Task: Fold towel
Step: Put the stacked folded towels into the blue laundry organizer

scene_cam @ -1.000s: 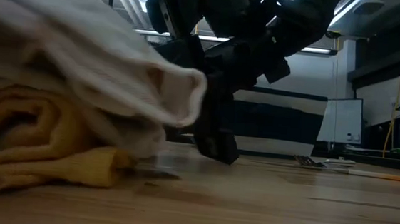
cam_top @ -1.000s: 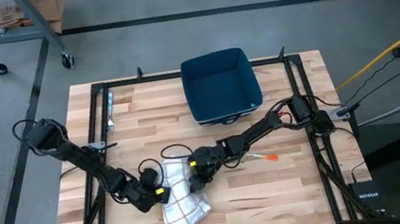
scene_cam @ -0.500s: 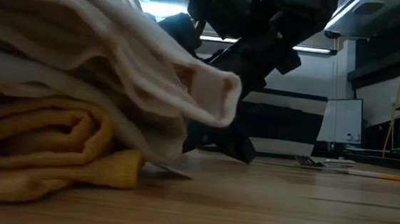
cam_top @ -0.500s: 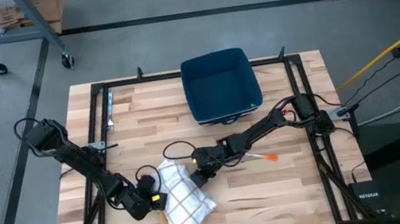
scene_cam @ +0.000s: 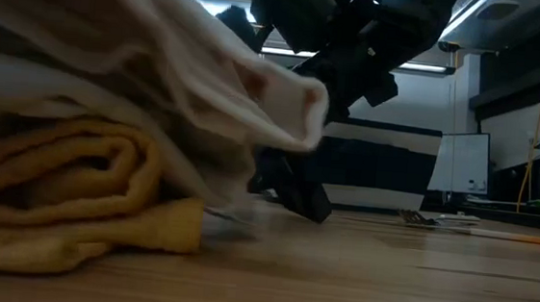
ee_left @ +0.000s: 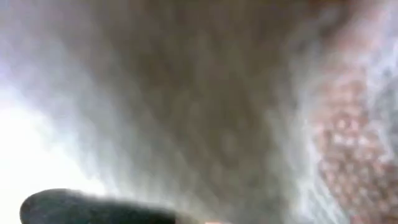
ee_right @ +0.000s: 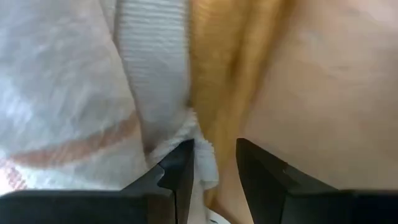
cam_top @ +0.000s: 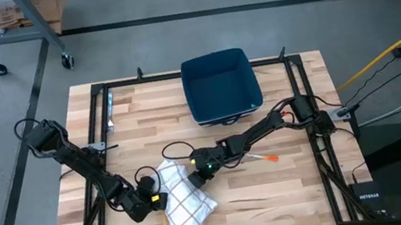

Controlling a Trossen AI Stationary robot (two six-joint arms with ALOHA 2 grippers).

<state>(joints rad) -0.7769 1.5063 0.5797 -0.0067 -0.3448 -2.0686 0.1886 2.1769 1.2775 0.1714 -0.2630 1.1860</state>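
Cloth first: white checked towel on top of a separate folded mustard-yellow cloth (cam_top: pixel 182 202) lies bunched and partly folded on the pale wooden table (cam_top: pixel 293 187), toward its near edge, long axis running diagonally from the table's middle down toward that edge.

Left gripper (cam_top: pixel 152 198) is pressed against the towel's left flank. Its wrist view is filled with blurred cloth, so whether it pinches anything I cannot tell.

Right gripper (cam_top: pixel 194 176) sits at the towel's upper right end. In its wrist view the two dark fingers (ee_right: pixel 177 177) stand slightly apart with a strip of white hem (ee_right: pixel 202 158) between them — not visibly clamped; I cannot say the hem is held.

Key relation: the towel lies between the two grippers, each at one side of the same upper end, its free length trailing away from both toward the near edge. The right gripper looks nearer a usable hem — the likelier lead for the coming fold, I judge.

Dark blue square bin (cam_top: pixel 219 85) stands well apart, at the far side.
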